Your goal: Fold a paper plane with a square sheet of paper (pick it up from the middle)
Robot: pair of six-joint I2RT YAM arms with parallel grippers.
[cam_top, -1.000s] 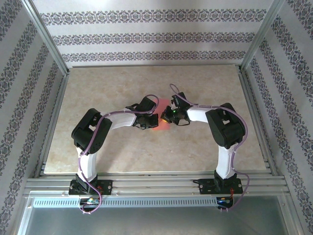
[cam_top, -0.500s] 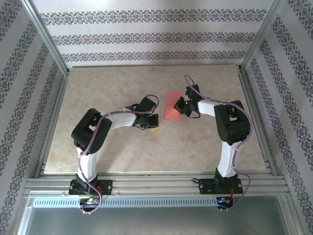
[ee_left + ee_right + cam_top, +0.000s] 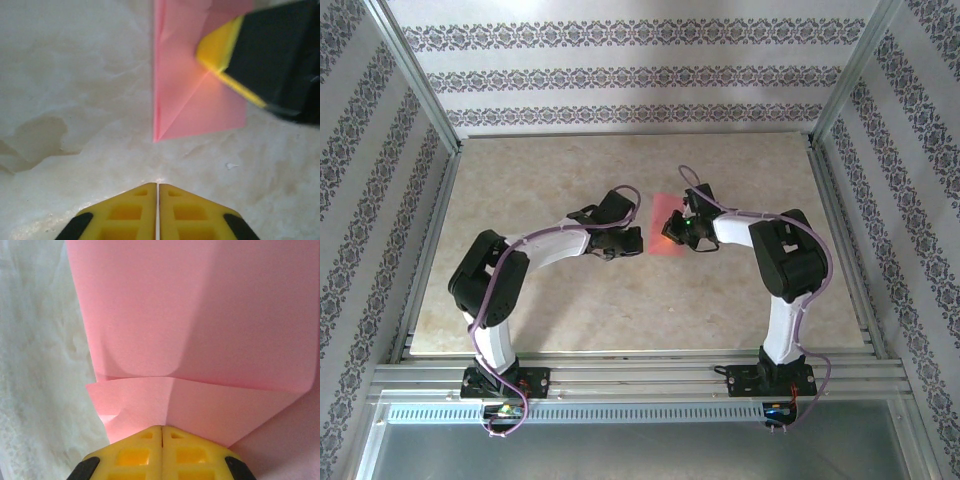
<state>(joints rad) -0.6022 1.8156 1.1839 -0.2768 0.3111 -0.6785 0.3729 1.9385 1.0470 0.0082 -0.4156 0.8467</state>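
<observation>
Currently creasing: right claw [image 3: 161, 429] fully closed, tips pressing the part-folded square sheet of paper [image 3: 185, 100]. Left claw [image 3: 158, 186] closed, empty, just left of it. Next: slide along the crease without dragging the paper.

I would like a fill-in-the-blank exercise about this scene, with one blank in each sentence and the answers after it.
1. The sheet of paper on the table is ___ in colour.
2. The fingers of the left end effector are ___, with nothing between them.
3. The closed fingers of the right end effector touch the ___, not bare table.
Missing words: pink; closed; sheet
</observation>
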